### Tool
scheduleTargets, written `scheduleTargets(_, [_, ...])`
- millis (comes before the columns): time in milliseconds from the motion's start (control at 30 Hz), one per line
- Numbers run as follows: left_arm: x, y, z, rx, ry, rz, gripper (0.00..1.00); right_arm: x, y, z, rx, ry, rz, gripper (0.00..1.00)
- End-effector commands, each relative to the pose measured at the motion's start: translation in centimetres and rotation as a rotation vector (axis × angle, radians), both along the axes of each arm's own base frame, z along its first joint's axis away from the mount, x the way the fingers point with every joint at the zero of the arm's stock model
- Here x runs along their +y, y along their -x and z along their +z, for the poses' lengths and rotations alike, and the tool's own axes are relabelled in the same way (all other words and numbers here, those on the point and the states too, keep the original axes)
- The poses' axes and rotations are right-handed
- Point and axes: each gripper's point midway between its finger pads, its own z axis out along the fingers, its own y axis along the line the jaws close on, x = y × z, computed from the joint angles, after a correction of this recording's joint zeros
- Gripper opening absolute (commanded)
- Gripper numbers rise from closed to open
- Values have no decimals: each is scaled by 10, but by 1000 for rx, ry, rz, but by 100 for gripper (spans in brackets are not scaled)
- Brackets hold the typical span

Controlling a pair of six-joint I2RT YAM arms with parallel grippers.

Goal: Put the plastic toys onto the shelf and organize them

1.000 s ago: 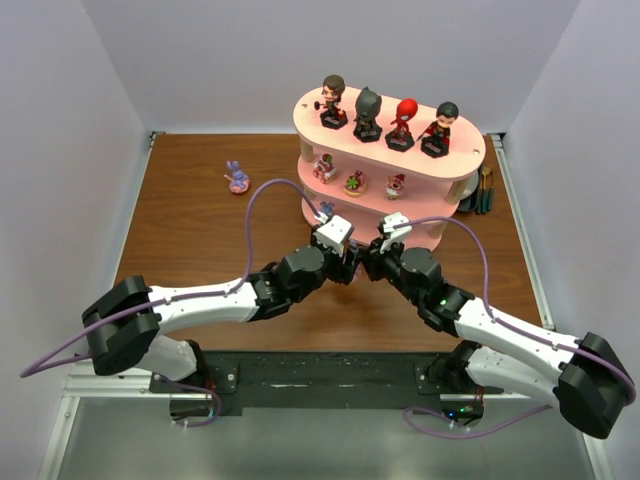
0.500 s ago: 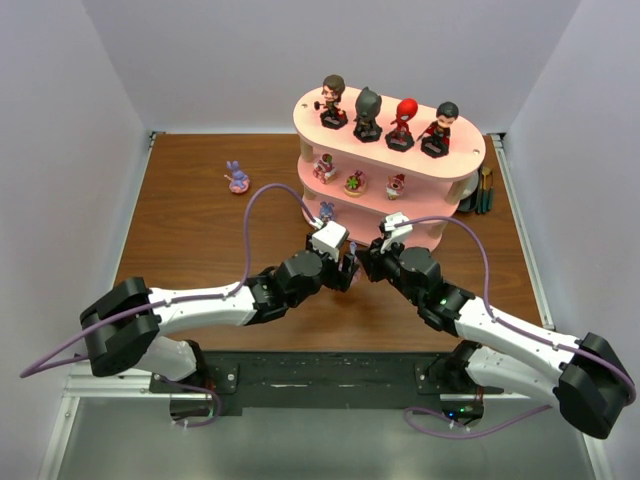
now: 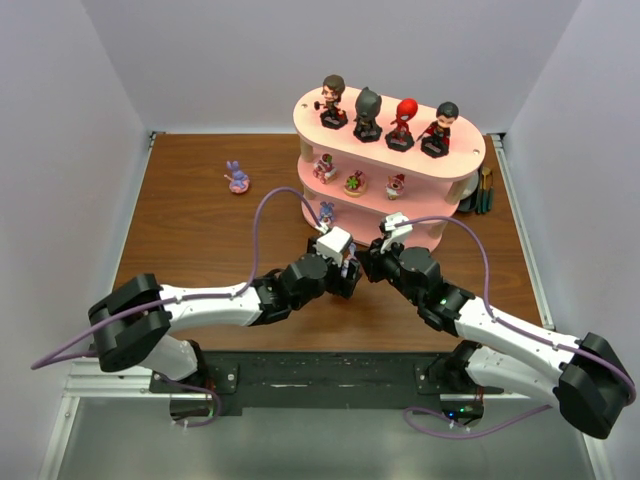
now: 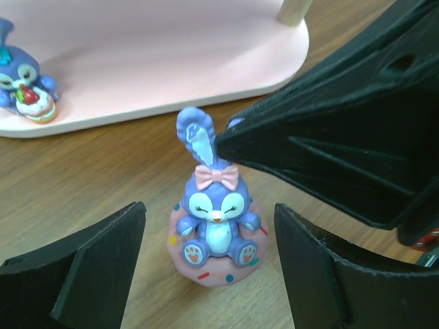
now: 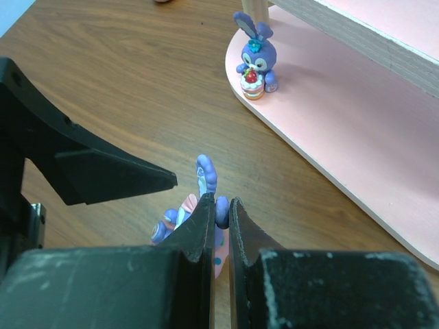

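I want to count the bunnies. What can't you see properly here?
- Top view: the bunny between left gripper and right gripper; they mostly cover it.
- Right wrist view: its face; the right gripper's fingers block it.
- Left wrist view: its second ear; the right gripper's tip covers it.

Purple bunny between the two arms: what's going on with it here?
The bunny hangs above the table just in front of the shelf's bottom board. The right tool is shut on one of its ears; the left tool is open around it, not touching. A second bunny sits on that board, and a third bunny is out on the table. Seven other toys stand on the upper boards.
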Motion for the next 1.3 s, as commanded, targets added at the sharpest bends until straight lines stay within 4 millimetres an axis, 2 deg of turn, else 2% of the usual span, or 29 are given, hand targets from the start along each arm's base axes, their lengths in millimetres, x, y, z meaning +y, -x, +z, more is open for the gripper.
scheduleTargets(0, [-11,-1,13,3,47,6,80,9,-4,42,-70,-104,7,0])
scheduleTargets(300, [-12,-4,13,8,37,31,65,10,-3,41,-66,-112,10,0])
scheduleTargets(333, [-12,-4,12,10,36,34,54,11,-3,43,-67,-116,13,0])
scheduleTargets(433, [-12,-6,13,5,40,41,47,12,-2,39,-58,-115,19,0])
scheduleTargets(533, [-12,-8,16,-8,46,52,34,12,-2,37,-55,-117,20,0])
scheduleTargets(700, [-13,-13,19,-56,58,54,20,9,0,34,-52,-117,10,0])
scheduleTargets(833, [-13,-19,17,-99,45,64,6,1,0,35,-53,-104,-21,14])
scheduleTargets(933, [-13,-27,15,-129,25,80,3,-9,0,39,-72,-97,-51,29])
scheduleTargets(967, [-13,-30,14,-141,19,81,3,-13,2,42,-81,-103,-62,42])
scheduleTargets(1067, [-12,-40,15,-159,21,97,3,-27,2,45,-99,-78,-105,59])
scheduleTargets(1100, [-13,-44,14,-165,23,102,4,-32,4,51,-115,-87,-115,62])
scheduleTargets(1133, [-12,-51,17,-173,30,114,4,-37,5,47,-108,-67,-129,66])
scheduleTargets(1200, [-12,-59,15,-186,24,120,5,-49,8,54,-129,-75,-168,69])
scheduleTargets(1267, [-12,-69,16,-201,32,134,6,-62,10,49,-124,-61,-209,70])
